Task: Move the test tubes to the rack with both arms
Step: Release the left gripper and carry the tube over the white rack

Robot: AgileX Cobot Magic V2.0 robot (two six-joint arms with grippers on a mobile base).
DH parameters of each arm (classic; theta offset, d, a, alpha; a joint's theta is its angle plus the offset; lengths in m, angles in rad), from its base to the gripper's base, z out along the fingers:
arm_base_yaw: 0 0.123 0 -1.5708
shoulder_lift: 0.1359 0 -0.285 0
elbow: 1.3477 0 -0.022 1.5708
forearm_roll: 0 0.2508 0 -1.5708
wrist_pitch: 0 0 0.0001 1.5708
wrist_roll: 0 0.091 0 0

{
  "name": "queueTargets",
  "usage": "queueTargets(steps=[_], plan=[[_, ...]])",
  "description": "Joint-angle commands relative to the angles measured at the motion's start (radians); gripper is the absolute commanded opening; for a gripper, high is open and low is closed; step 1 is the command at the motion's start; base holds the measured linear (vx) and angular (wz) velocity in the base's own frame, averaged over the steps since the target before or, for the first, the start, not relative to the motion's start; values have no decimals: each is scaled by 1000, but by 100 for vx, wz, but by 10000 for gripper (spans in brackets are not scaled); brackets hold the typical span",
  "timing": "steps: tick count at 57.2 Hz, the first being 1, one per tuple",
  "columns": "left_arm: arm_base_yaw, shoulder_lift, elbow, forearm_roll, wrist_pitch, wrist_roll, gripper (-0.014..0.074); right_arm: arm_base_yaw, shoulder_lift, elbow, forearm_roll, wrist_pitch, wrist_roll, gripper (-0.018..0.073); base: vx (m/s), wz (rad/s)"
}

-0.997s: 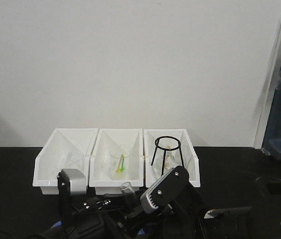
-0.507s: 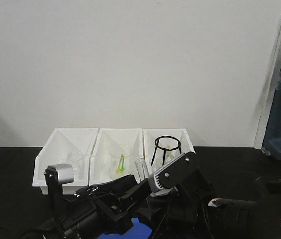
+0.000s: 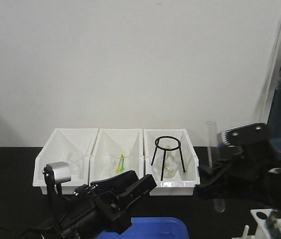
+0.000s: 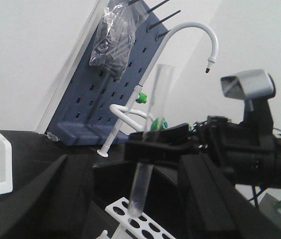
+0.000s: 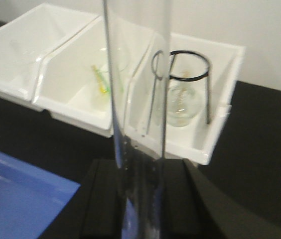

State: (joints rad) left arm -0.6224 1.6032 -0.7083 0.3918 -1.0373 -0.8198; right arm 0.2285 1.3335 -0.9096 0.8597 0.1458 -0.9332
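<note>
Near one rack (image 3: 275, 221) hangs one test tube (image 3: 210, 144) (three bins (image 3: 118, 135) farther off).

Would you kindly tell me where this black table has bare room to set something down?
Bare: the black tabletop left of the three long white bins. Crowded: before the bins sit the left gripper and blue tray; rightward, the right gripper holds a clear glass test tube near the white holed rack.
</note>
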Motion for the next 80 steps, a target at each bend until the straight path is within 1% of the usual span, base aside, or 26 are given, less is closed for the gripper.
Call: queueTargets(steps=[1,6,12,20,28,38,53,56,60,62,66,71,72,76,78,80], plan=[[-2,-35,-31,-30,-83,2,515,-92,-110,-2,1,-8,-1,-8,0,0],[-2,-35,-31,-30,-76,2,515,-170,-220,82,1,-20,-2,-8,0,0],[-2,-35,-31,-30,-64,2,515,-218,-368,218,0,-99,-40,-8,0,0],[-2,-35,-31,-30,-61,2,515,-231,-489,368,4,-190,-51,-8,0,0],[-2,-34,-31,-30,-57,2,515,-231,-501,459,4,-229,-46,-8,0,0],[-2,-34,-31,-30,-45,2,515,-229,-499,497,7,-306,23,-8,0,0],[-2,-34,-31,-30,-45,2,515,-228,-497,497,-77,-321,52,-8,0,0],[-2,-34,-31,-30,-45,2,515,-228,-497,497,-94,-343,85,-8,0,0],[-2,-34,-31,-30,-45,2,515,-228,-497,497,-129,-390,163,-8,0,0],[-2,-34,-31,-30,-45,2,515,-228,-497,497,-164,-415,216,-8,0,0],[-2,-34,-31,-30,-45,2,515,-228,-495,497,-288,-453,352,-8,0,0],[-2,-34,-31,-30,-45,2,515,-228,-486,497,-536,-489,609,-8,0,0],[-2,-34,-31,-30,-45,2,515,-228,-480,497,-604,-496,670,-8,0,0],[-2,-34,-31,-30,-45,2,515,-229,-455,497,-830,-526,840,-8,0,0],[-2,-34,-31,-30,-45,2,515,-231,-443,497,-908,-541,907,-8,0,0],[-2,-34,-31,-30,-45,2,515,-231,-430,497,-952,-549,961,-7,0,0]])
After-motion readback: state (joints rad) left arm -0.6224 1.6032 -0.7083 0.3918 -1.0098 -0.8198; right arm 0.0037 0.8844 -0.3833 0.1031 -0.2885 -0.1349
